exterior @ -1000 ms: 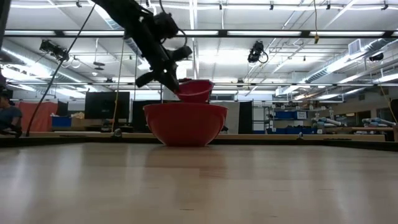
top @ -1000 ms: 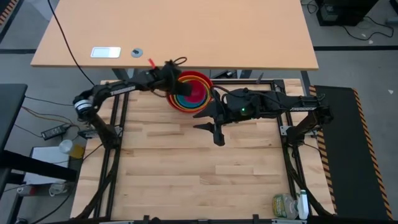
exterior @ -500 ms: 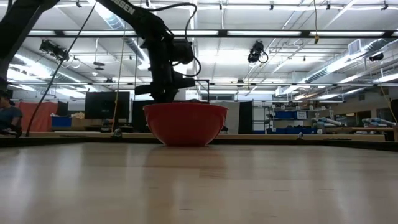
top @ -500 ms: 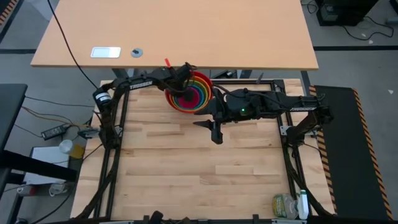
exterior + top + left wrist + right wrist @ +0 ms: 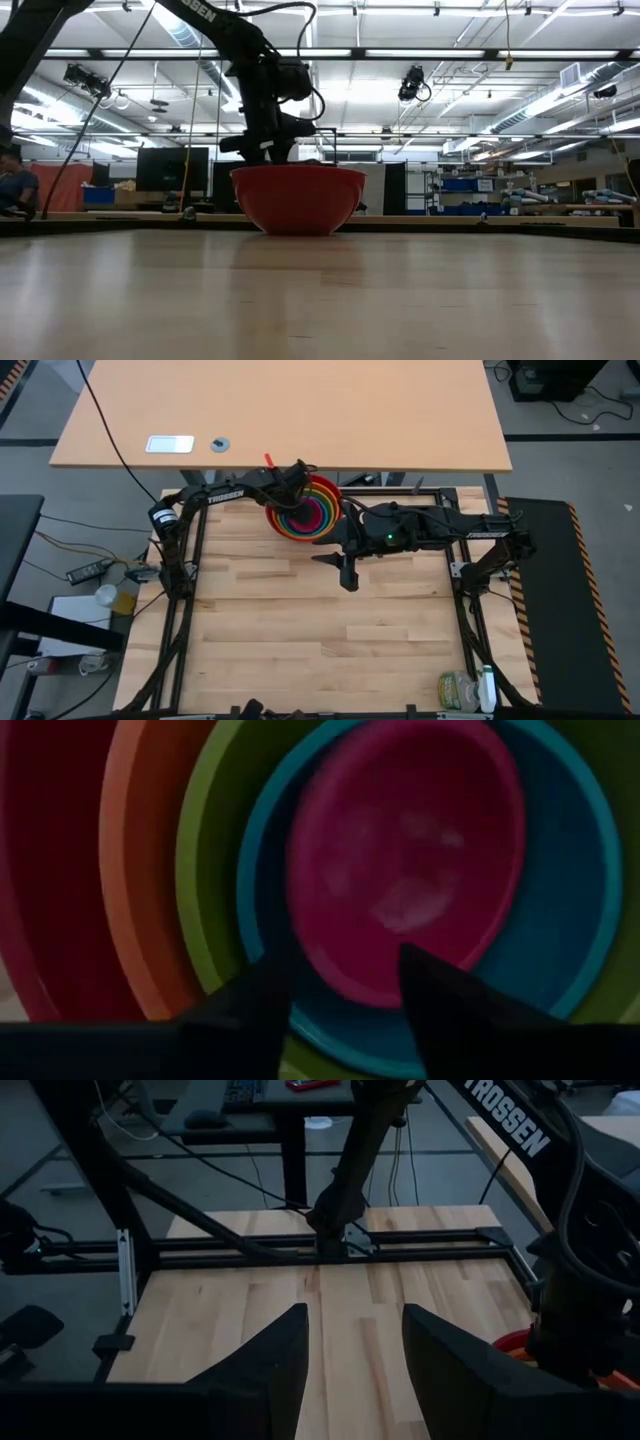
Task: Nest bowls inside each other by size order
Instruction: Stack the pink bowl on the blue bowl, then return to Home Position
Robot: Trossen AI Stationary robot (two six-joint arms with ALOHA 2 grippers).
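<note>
Jaws, left: left gripper [image 5: 335, 985] is down inside the stack, fingers parted either side of the pink bowl's near rim; whether they're pinching it or just letting go is hard to call from this angle.
Jaws, right: right gripper [image 5: 350, 1350] hangs partly open over bare wood, gripping nothing.
Upper-left of centre, high view: left arm reaches in from the left, its wrist over the bowls [image 5: 309, 508].
Stack: red bowl [image 5: 298, 198] sits on the table [image 5: 300, 630] at the far edge, upper middle of the high frame; orange bowl [image 5: 135, 870], lime green bowl [image 5: 205, 860], blue bowl [image 5: 545, 930] and pink bowl [image 5: 405, 850] ring inward, all nested.
Right of stack: right arm waits just beside it.
Handling: likely light, stiff, glossy plastic, so slippery; thin rims are the only real hold, one finger inside, one outside.
Risk: a snagged rim could lift the pink bowl back out.
Progress: looks essentially finished.
</note>
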